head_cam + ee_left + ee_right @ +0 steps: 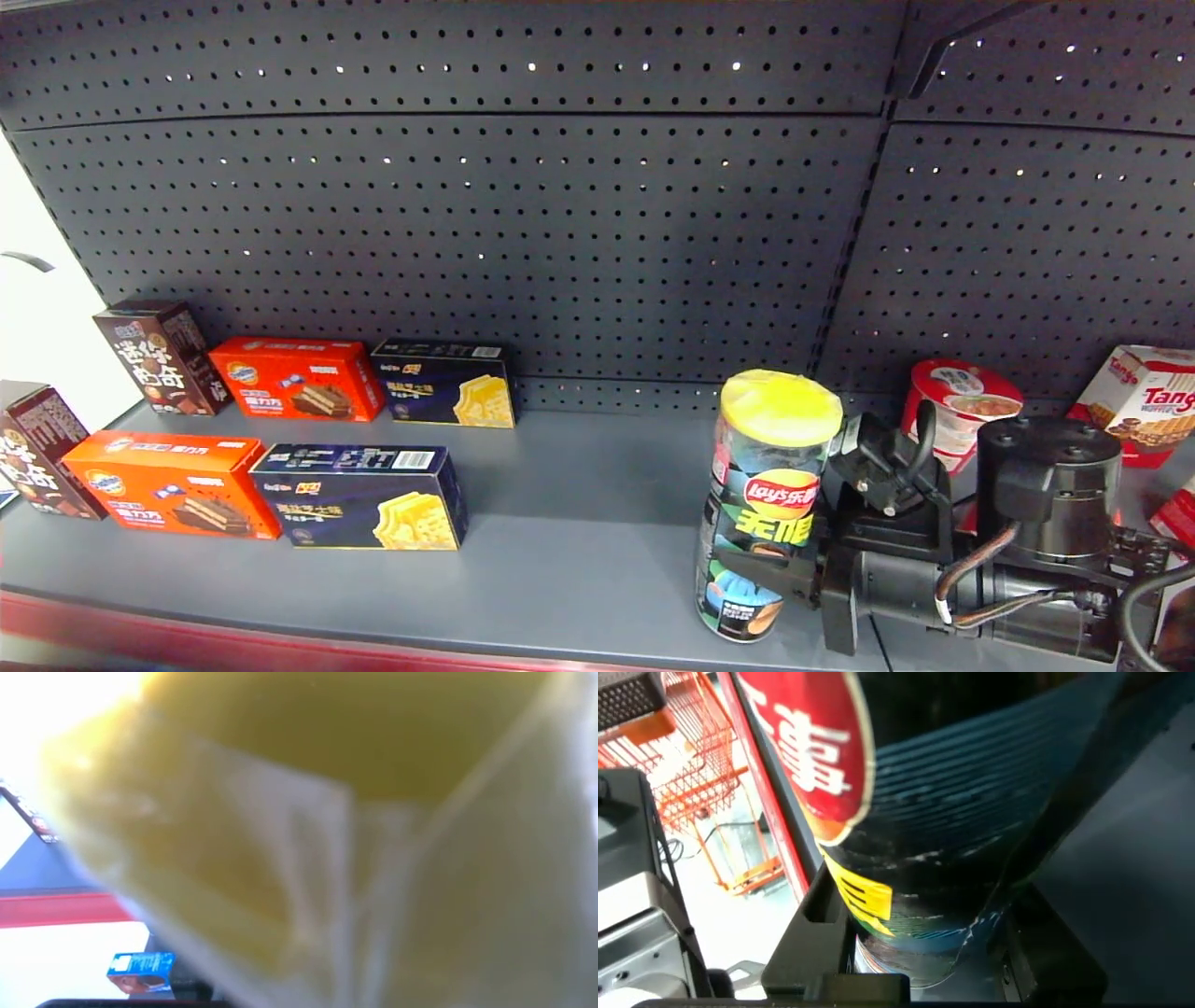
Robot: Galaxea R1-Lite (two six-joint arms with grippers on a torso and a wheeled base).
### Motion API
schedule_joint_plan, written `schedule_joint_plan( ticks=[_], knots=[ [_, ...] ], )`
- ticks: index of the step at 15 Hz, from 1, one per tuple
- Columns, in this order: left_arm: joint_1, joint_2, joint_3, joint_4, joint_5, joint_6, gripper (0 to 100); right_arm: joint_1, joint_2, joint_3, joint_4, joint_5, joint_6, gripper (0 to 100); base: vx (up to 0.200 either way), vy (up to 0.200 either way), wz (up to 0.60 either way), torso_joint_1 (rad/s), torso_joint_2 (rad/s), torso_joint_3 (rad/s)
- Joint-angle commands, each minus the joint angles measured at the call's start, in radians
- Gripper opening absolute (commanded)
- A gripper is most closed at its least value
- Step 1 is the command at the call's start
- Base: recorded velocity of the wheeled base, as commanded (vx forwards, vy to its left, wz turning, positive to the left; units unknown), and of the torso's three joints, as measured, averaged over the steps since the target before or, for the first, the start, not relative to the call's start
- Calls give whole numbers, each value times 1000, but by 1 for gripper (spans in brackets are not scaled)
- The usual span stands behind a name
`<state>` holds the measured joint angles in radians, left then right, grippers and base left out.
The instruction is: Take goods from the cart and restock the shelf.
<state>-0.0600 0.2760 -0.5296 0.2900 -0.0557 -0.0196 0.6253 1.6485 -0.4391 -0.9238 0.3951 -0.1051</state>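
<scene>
Chip canister [767,504], yellow lid, dark printed body, upright near the front edge of the grey shelf [579,523], right of its middle. Whether its base rests on the board or hangs just above it: cannot tell

Right gripper [810,523] comes in from the right-hand side and is clamped on the canister's lower half, one black finger across the front of the can, the other behind it. Right wrist view: canister [952,812] close up, wedged between the black jaws; beyond the shelf's red front lip [775,812], an orange wire cart [701,775] on a pale floor

Left end of shelf, two rows. Back row along the pegboard wall [560,233]: brown box [163,359], orange box [297,378], dark blue box [446,383], touching side by side. Front row: brown box [37,448] at the left edge, orange box [173,483], dark blue box [362,497]

Right end: red-and-white cup [962,406] just behind the gripper, red-and-white wafer box [1144,401] toward the right edge

Left wrist view: yellow translucent material [327,812], blurred, very near the lens; small blue packet [140,971] farther off
</scene>
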Motion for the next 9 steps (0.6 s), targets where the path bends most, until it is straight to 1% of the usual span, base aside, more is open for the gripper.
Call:
schedule_joint_plan(
  ticks=[1,3,7,9],
  knots=[
    [0,-9,5,0,4,-3,0,-4,28,20,-24,1,-1,0,0,0,0,0,0,0],
    [-1,-9,5,0,5,-3,0,-15,65,23,-79,1,-2,0,0,0,0,0,0,0],
    [-1,-20,5,1,5,-5,0,-30,83,27,-102,1,-2,0,0,0,0,0,0,0],
    [-3,-43,2,55,4,-5,0,-30,83,31,-104,2,-2,0,0,0,0,0,0,0]
  ],
)
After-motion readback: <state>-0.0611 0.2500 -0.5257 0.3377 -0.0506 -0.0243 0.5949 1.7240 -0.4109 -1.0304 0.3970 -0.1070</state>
